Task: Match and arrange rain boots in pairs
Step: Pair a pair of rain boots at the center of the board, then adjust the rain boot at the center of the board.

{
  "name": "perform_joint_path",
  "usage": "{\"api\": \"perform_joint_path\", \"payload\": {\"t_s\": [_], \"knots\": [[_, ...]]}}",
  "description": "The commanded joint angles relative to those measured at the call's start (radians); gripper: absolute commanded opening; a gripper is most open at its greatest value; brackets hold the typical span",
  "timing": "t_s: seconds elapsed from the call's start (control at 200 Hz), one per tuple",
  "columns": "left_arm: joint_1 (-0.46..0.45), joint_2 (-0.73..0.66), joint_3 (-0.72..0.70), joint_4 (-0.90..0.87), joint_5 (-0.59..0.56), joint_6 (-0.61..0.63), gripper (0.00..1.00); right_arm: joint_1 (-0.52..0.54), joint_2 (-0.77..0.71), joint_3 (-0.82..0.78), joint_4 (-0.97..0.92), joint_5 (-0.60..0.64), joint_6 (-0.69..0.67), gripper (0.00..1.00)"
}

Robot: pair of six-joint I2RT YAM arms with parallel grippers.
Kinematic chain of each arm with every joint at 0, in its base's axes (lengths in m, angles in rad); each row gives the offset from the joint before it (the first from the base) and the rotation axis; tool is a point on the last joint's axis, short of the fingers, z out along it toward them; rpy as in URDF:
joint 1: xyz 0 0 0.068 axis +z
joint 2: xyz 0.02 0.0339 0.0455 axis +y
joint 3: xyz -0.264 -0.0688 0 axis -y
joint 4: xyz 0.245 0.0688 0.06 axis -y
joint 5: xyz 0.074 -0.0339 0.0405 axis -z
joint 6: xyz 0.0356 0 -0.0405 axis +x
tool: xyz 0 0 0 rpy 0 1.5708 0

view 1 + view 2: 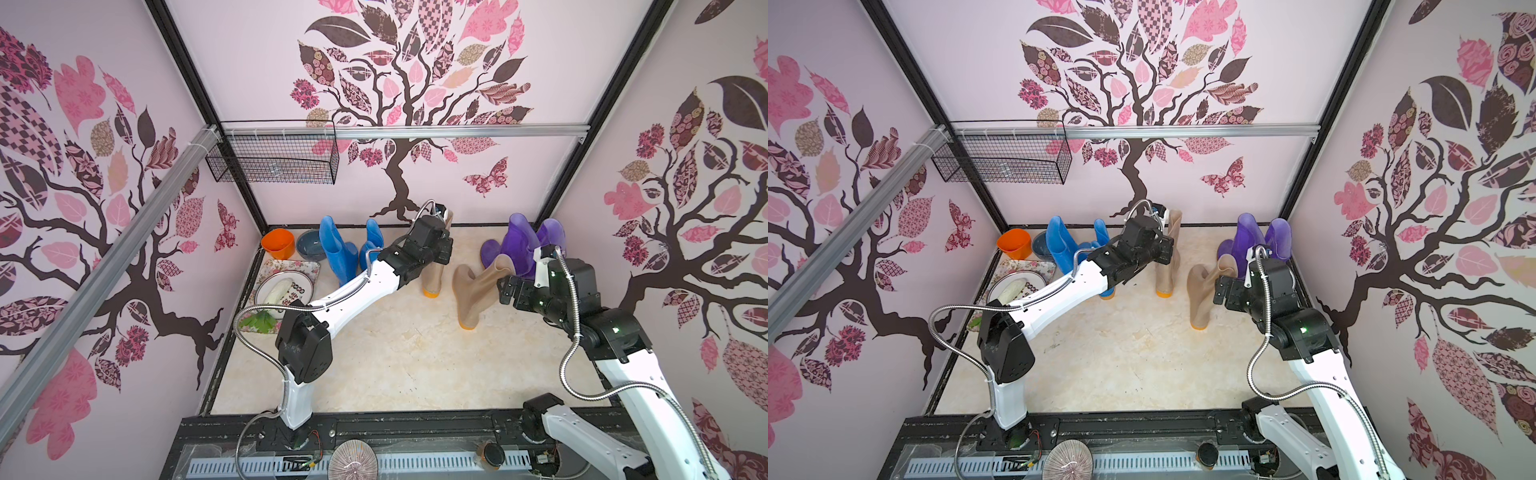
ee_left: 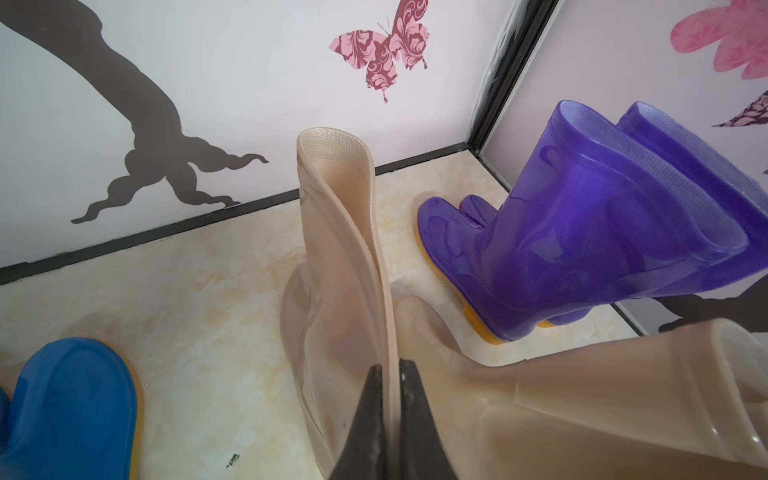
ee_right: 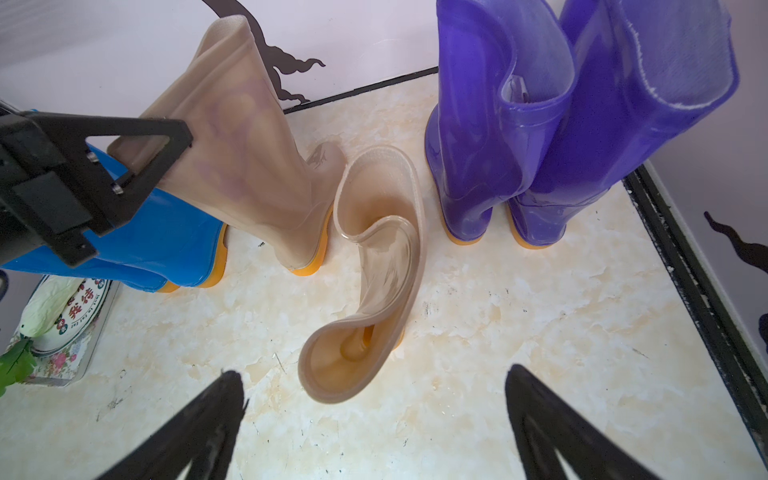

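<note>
My left gripper (image 2: 390,368) is shut on the shaft wall of an upright beige rain boot (image 1: 431,279) near the back wall; the thin wall is pinched between the two fingers. A second beige boot (image 1: 473,293) stands just to its right with its shaft folded over. The right gripper (image 3: 373,371) hovers open above and in front of that folded boot (image 3: 374,291), touching nothing. Two blue boots (image 1: 336,253) stand side by side at the back left. Two purple boots (image 1: 519,241) stand together in the back right corner.
An orange cup (image 1: 277,244) and a grey-blue bowl (image 1: 309,245) sit in the back left corner. In front of them a floral tray (image 1: 291,266) carries a plate (image 1: 259,293) with a pale vegetable. A wire basket (image 1: 270,162) hangs on the back wall.
</note>
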Motion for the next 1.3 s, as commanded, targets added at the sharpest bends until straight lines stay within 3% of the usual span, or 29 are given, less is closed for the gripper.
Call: {"api": "perform_joint_path", "payload": {"t_s": [0.0, 0.535, 1.296], "knots": [[-0.02, -0.096, -0.046, 0.127, -0.021, -0.034, 0.0, -0.006, -0.002, 0.047, 0.003, 0.0, -0.006, 1.0], [-0.139, -0.186, -0.193, 0.148, -0.139, -0.083, 0.0, -0.006, -0.012, 0.049, 0.002, 0.038, -0.001, 1.0], [-0.215, -0.215, -0.277, 0.198, -0.204, -0.121, 0.0, -0.005, 0.026, 0.048, -0.016, 0.058, 0.013, 1.0]]}}
